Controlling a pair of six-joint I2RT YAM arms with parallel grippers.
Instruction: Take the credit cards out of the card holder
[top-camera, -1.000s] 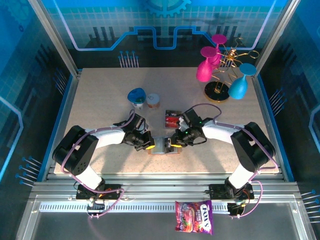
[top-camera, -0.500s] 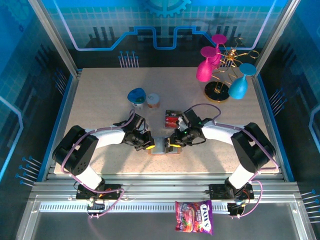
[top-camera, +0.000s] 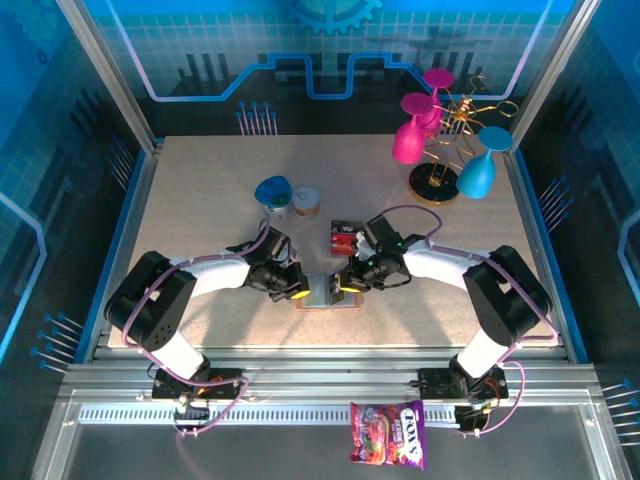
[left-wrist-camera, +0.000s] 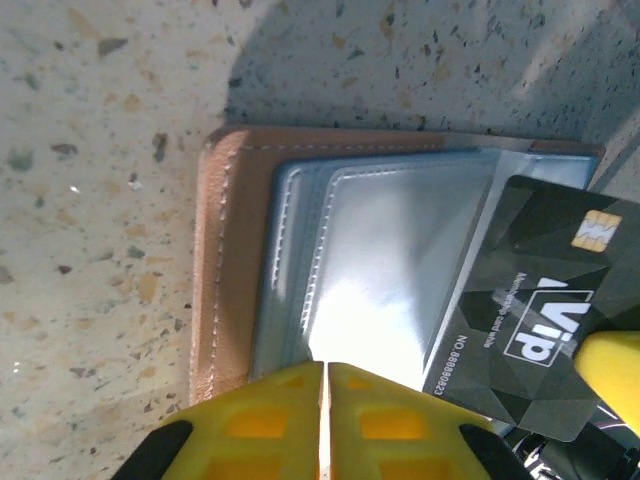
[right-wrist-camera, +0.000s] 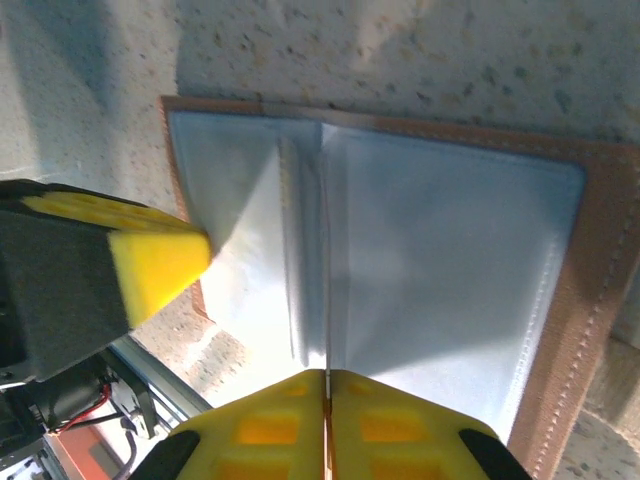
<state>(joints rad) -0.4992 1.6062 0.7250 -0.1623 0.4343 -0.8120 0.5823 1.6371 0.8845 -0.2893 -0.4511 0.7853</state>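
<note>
Top view: bright, even overhead light, sharp; short soft shadows under the arms on the table (top-camera: 200, 190). Left wrist: hard white glare on the card holder (left-wrist-camera: 370, 250) lining, bottom edge blurred. Right wrist: lining washed out, shadow across upper left.

Table (top-camera: 200, 190): pale speckled stone-look top, rect., inside enclosure.
Back wall (top-camera: 320, 45): blue panel w/ grid, circuit-line graphics, gear motif top centre.
Side walls (top-camera: 40, 200): dark blue, same circuit pattern.
Frame: alu posts (top-camera: 105, 75) slanting at rear corners; slotted rail (top-camera: 300, 380) along near edge.
Light: bright, even; soft shadows on tbl.
</note>
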